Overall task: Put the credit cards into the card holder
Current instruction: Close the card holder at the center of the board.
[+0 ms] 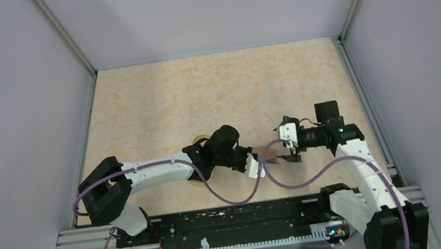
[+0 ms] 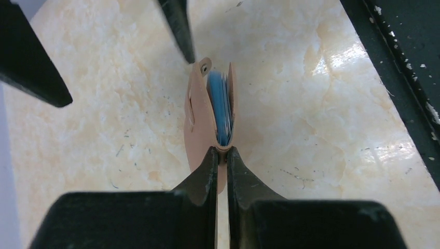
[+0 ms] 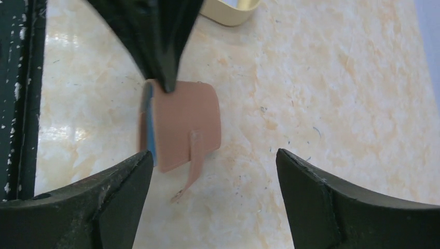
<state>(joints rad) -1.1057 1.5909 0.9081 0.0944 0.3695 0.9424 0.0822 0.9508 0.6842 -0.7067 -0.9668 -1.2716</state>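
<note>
The reddish-brown card holder [image 2: 200,114] is held on edge above the table, its light blue inside [image 2: 220,104] facing up and its tab [image 3: 193,166] hanging loose. My left gripper [image 2: 221,151] is shut on the holder's near edge. It also shows in the top view [image 1: 254,163], with the holder [image 1: 267,152] just to its right. My right gripper [image 3: 214,162] is open wide, and its left fingertip [image 3: 129,174] is close to the holder's blue edge [image 3: 150,129]. In the top view the right gripper [image 1: 287,146] faces the left one. No loose credit card shows in any view.
An oval tan-rimmed dish [image 3: 228,13] sits behind the left arm, mostly hidden in the top view [image 1: 197,144]. The black base rail [image 1: 236,218] runs along the near edge, close to the holder. Grey walls close in the table on three sides.
</note>
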